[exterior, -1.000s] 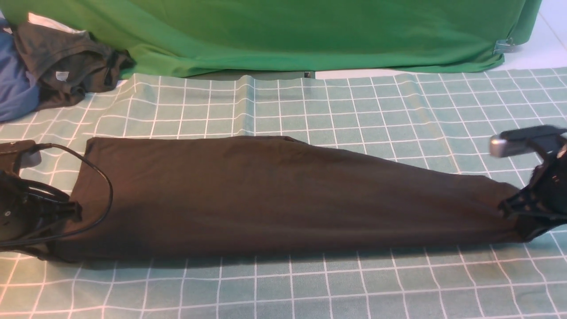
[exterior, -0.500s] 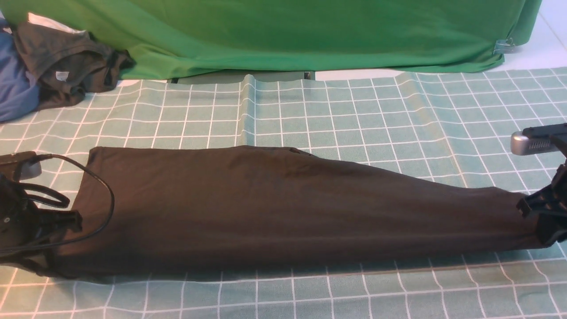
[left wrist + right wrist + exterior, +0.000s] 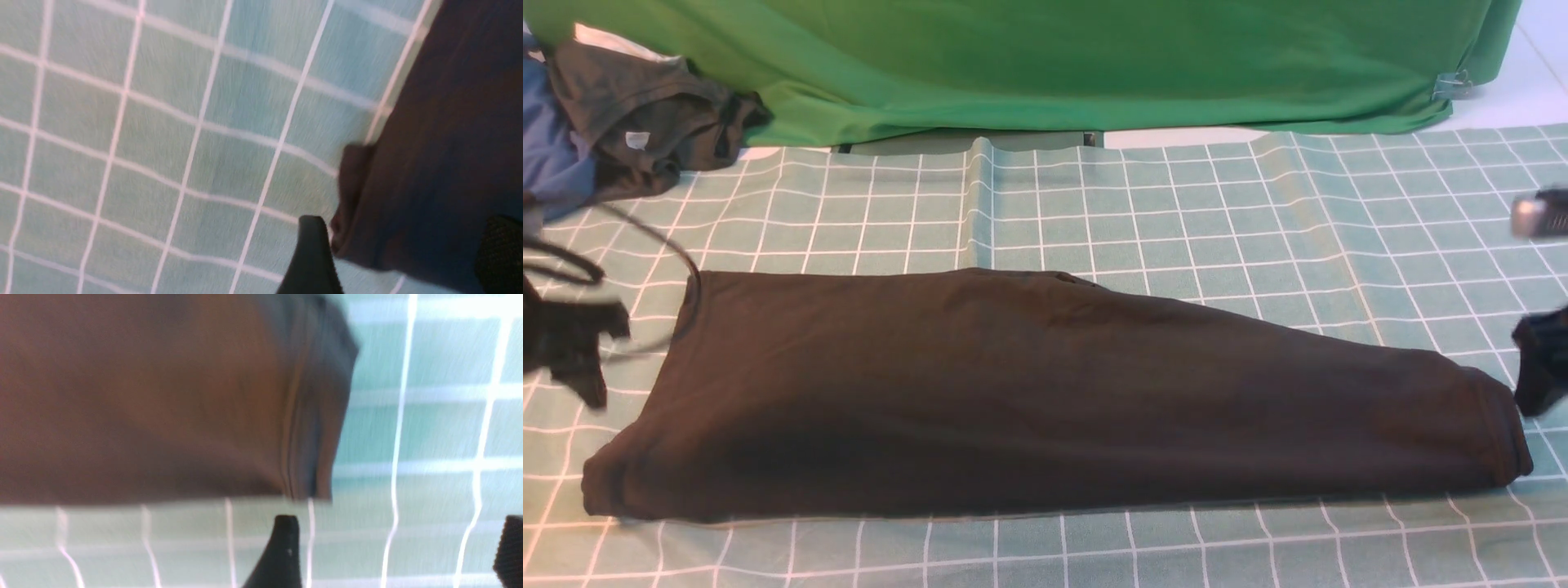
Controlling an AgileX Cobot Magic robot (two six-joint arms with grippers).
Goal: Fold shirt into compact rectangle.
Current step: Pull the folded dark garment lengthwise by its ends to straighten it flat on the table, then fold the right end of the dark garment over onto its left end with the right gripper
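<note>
The shirt [image 3: 1029, 392] lay flat as a long dark band, broad at the end by my left arm and narrowing toward the end by my right. A checked tablecloth [image 3: 1143, 204] lay beneath the shirt and showed on every side of it.

My left gripper [image 3: 580, 359] hung just off the shirt's broad end, blurred in the front view. Its fingers [image 3: 312, 257] stood spread wide and pinched nothing; the shirt's corner lay below them.

My right gripper [image 3: 1539, 367] hung just past the shirt's narrow end, clear of the fabric. Those fingers [image 3: 282, 551] were spread wide too, with only checked tablecloth between them and the stitched hem close by.

Beyond the shirt's far edge a big green cloth [image 3: 1054, 57] hung. Beyond the shirt's broad end, a dark grey garment [image 3: 645, 114] sat crumpled against a blue one [image 3: 547, 163].
</note>
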